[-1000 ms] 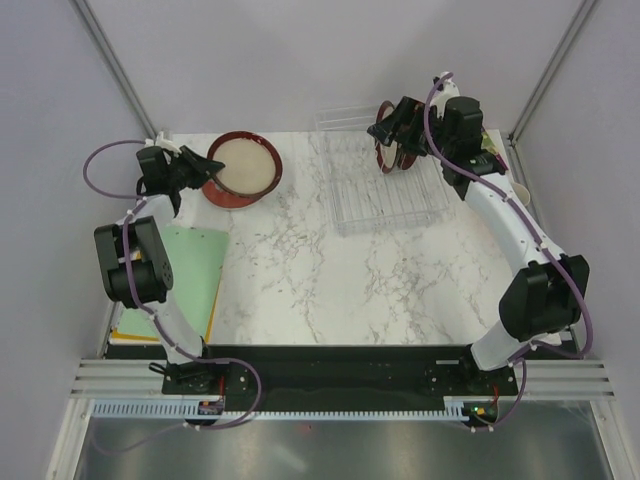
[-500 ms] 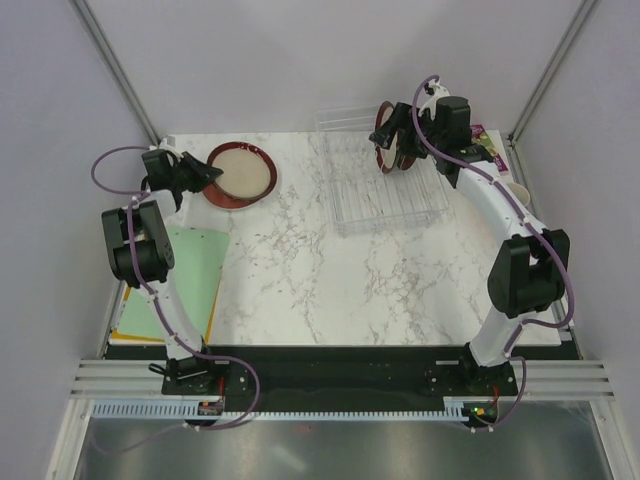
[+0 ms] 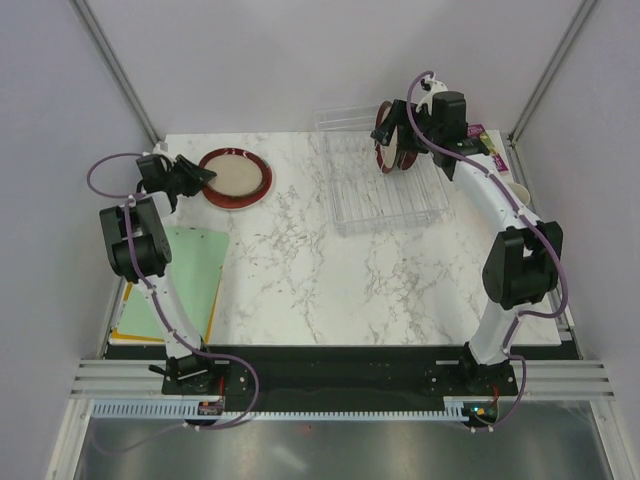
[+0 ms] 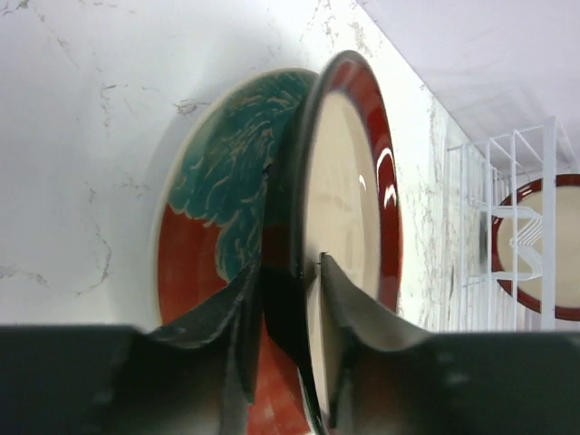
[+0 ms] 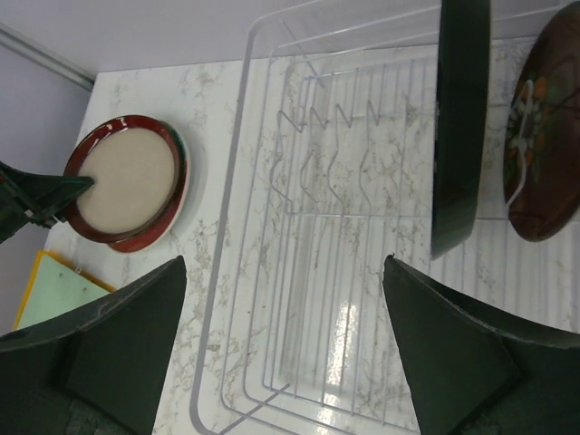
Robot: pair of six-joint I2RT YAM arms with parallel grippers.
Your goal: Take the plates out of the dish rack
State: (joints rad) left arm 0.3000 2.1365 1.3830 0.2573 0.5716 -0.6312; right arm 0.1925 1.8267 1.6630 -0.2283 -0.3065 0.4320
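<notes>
Cream plate (image 4: 349, 190) between left jaws, over teal plate (image 4: 227, 195)

walls (image 3: 300, 60): plain pale grey | table (image 3: 300, 270): white marble | frame posts (image 3: 115, 70): grey metal

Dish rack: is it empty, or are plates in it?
Not empty. In the dish rack, two plates stand upright: a dark-rimmed plate seen edge-on and a red plate.
</notes>
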